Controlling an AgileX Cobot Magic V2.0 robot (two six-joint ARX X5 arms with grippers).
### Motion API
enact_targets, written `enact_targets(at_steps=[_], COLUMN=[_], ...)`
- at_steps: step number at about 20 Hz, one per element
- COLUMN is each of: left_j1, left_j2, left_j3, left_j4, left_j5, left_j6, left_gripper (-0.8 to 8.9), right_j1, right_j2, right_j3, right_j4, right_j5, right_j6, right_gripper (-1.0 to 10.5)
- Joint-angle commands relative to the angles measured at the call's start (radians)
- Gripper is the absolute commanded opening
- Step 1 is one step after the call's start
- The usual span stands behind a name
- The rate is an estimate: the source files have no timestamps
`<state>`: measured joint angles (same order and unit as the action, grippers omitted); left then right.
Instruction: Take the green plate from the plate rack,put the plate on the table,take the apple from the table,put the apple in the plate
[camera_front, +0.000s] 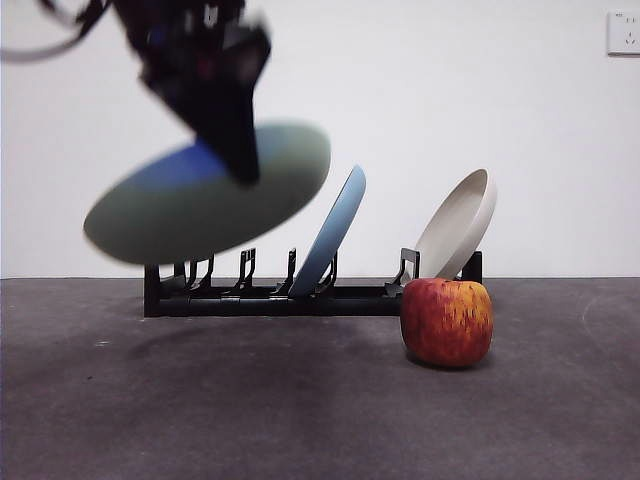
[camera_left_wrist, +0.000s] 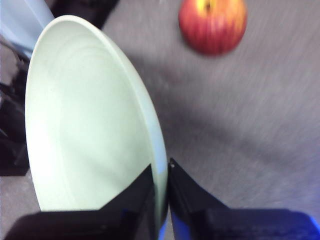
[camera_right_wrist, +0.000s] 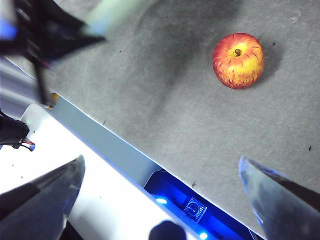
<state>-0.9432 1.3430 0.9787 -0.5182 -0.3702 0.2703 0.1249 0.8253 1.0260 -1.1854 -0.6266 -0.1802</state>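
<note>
Left pincer (camera_left_wrist: 161, 172) clamped on the rim of the green plate (camera_front: 205, 195) — plate airborne, tilted, clear of the plate rack (camera_front: 270, 295) and above its left end, not yet on the surface (camera_front: 250, 400). Looks stiff and matte, probably light; thin edge pinch only, so likely to swing or slip if tilted fast. Probably chips if dropped. Best kept at the rim, lowered flat and slow.

Right pincer (camera_right_wrist: 160, 185) spread wide, hanging empty high above the surface, apple (camera_right_wrist: 238, 60) in its view below. Apple round, firm, smooth-skinned — likely rolls if nudged; take across the widest part, from above.

Around:
- light blue plate (camera_front: 332, 232) leaning in the rack's middle slots, beige plate (camera_front: 458, 225) at its right end; both behind the drop zone.
- apple just in front of the rack's right end, close under the beige plate.
- open surface in front of the rack on the left — nothing seen blocking the set-down there; keep the plate apart from the apple.
</note>
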Motion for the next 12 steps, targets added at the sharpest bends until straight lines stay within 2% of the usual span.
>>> enact_targets(at_steps=[1, 5, 12], left_j1=[-0.016, -0.039, -0.055], left_j2=[0.018, 0.095, 0.285], left_j3=[-0.086, -0.124, -0.124], left_j4=[0.132, 0.224, 0.282], left_j5=[-0.02, -0.021, -0.021], left_j6=[0.055, 0.102, 0.105], left_gripper=[-0.06, -0.07, -0.06], right_j1=[0.003, 0.003, 0.003], right_j2=[-0.001, -0.001, -0.001], right_j3=[0.001, 0.001, 0.001], right_j4=[0.001, 0.001, 0.001], right_j5=[-0.003, -0.003, -0.003], right_j6=[0.0, 0.0, 0.0], right_gripper=[6.9, 6.9, 6.9])
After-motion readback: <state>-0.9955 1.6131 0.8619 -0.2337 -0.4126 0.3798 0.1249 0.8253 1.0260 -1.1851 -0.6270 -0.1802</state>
